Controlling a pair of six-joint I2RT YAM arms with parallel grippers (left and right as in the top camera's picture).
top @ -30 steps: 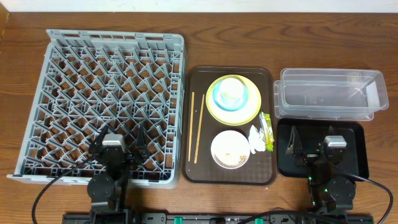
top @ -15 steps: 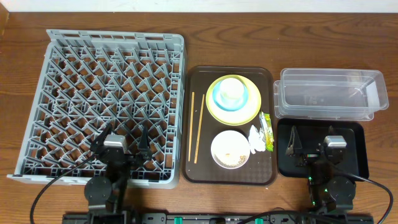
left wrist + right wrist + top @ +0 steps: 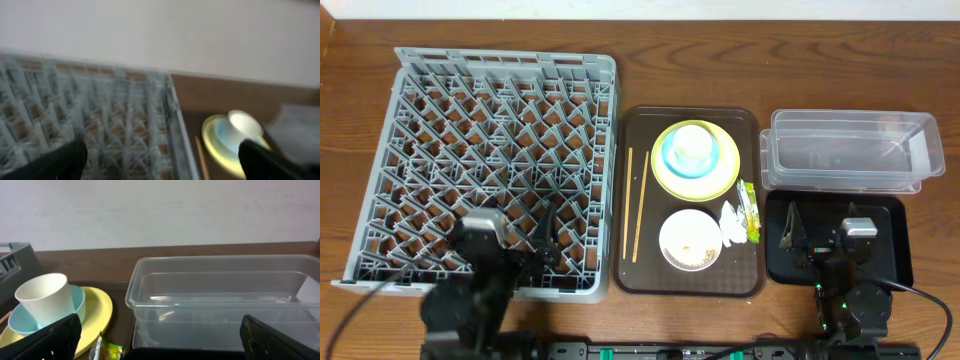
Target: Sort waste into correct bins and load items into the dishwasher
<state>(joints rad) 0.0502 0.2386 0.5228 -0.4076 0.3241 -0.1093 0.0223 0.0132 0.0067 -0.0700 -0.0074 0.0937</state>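
The grey dish rack (image 3: 506, 58) fills the left half of the desk (image 3: 350, 40). Its right wall runs just beside the left rim of the brown serving tray (image 3: 690, 290), with only a thin strip of wood between them. On the tray's other side, the clear tub (image 3: 850, 117) lies behind the black tray (image 3: 895, 240). Their edges are so close that I cannot tell whether they touch. Bare wood shows behind the serving tray and along the far edge.

On the serving tray, the chopsticks (image 3: 640, 205) lie lengthwise near the left rim. The white cup (image 3: 693, 142) stands in the light blue bowl (image 3: 670, 160), which sits on the yellow plate (image 3: 720, 180) in the far half. The white bowl (image 3: 690, 232), holding food scraps (image 3: 692, 258), sits in the near half. The napkin (image 3: 732, 225) and the sachet wrapper (image 3: 750, 208) lie just beside it, against the right rim.

The left gripper (image 3: 160, 167) hangs over the near part of the rack. Its arm is blurred in the overhead view. Its fingers (image 3: 55, 161) stand wide apart and grip nothing. The right gripper (image 3: 162, 345) hangs over the black tray, facing the tub's long wall. Its fingers (image 3: 50, 340) are also spread wide and grip nothing.
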